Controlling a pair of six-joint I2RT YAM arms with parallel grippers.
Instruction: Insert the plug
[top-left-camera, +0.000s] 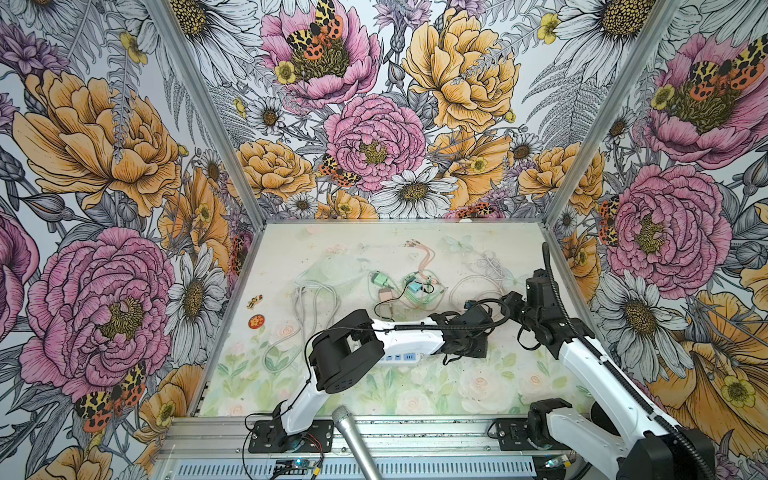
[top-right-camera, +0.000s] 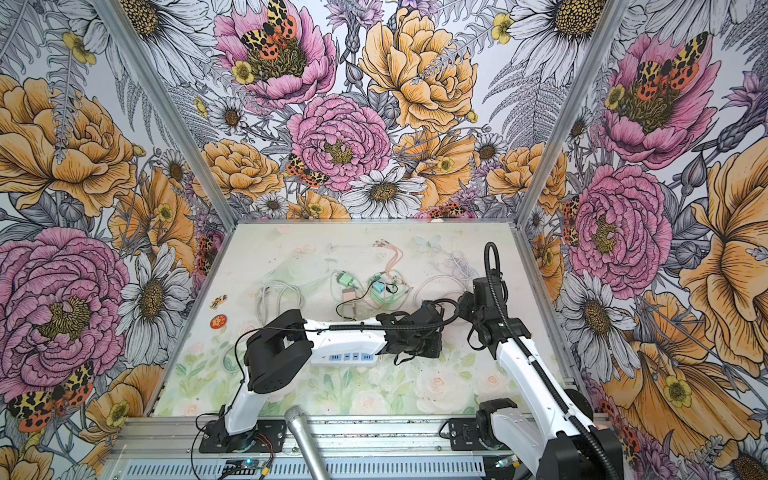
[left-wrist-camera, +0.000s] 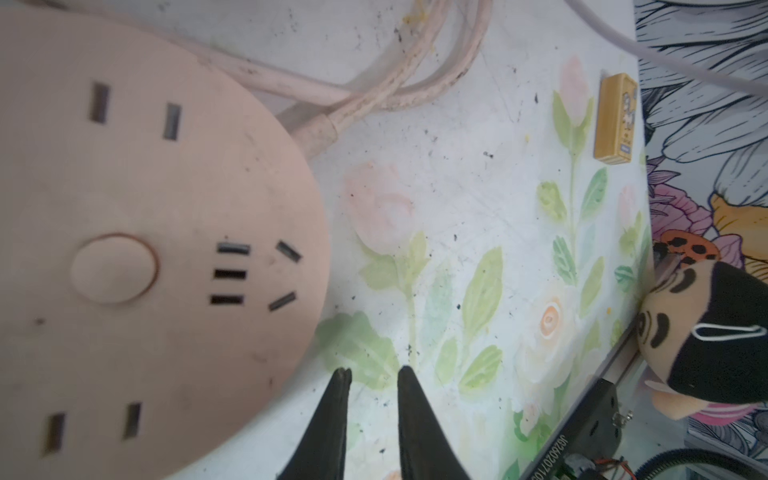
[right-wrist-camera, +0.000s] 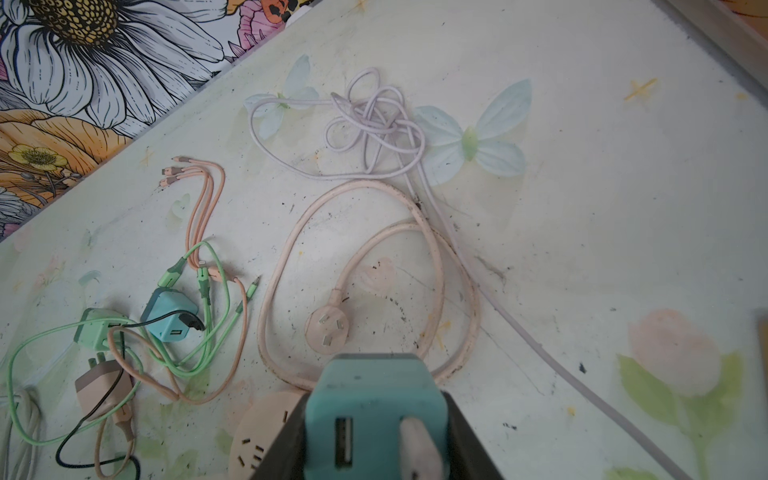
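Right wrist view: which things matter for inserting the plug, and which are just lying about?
Job:
- teal charger, held in the right fingers
- round pink socket, likely the target

Lying about:
- green charger
- second teal charger
- beige charger
- tangled lilac cable
- orange three-headed cable
- pink three-pin plug

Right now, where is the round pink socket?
In both wrist views, the round pink socket lies on the table, left of centre, beside the left hand and the right hand's teal charger.

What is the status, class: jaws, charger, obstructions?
Left jaws open, empty, beside socket. Right jaws shut on charger, near socket. Socket face bare.
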